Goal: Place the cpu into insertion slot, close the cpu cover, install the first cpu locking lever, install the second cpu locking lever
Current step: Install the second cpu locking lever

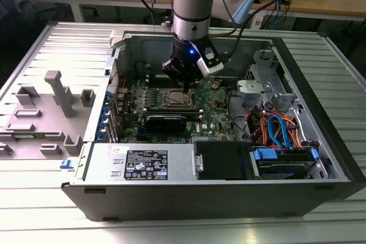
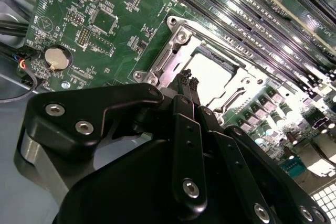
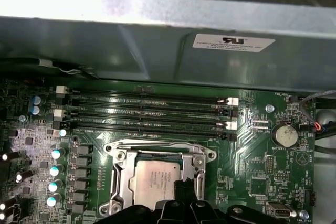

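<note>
The end effector (image 2: 188, 78), its fingertips pressed together on nothing, is hovering just over the cpu cover (image 3: 122, 178), which is lying shut around the cpu (image 3: 155, 181) sitting in the insertion slot.

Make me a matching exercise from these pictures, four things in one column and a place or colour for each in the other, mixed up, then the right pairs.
Things:
1. cpu
2. cpu cover
3. coin battery
4. end effector

Descriptions:
A. round silver disc on the green board
B. black, its tip just above the socket
C. silver frame lying closed around the chip
D. pale metal square seated in the socket

Pairs: 1-D, 2-C, 3-A, 4-B
</note>
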Robot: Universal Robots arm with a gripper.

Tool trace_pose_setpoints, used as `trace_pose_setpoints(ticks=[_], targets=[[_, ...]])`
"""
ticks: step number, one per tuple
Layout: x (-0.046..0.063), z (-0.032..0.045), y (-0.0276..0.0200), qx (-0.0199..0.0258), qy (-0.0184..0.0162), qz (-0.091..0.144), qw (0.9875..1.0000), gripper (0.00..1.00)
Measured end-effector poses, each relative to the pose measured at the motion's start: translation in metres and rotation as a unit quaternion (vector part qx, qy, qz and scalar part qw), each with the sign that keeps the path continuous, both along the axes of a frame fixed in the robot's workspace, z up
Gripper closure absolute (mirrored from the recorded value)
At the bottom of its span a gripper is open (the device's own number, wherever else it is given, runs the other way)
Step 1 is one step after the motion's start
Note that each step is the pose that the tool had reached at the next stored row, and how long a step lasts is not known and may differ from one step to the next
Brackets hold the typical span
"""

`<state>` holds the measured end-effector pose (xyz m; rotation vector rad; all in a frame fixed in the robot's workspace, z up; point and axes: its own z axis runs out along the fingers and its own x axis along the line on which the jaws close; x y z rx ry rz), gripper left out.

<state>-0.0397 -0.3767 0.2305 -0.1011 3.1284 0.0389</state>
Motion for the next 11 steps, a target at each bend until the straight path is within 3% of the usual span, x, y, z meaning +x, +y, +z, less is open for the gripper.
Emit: trace_pose_setpoints(ticks=[7, 11], targets=[[0.0, 0.0, -0.0081, 0.0, 0.002, 0.0, 1.0, 0.89], [0.0, 0.0005, -0.016, 0.0, 0.004, 0.0, 1.0, 0.89]])
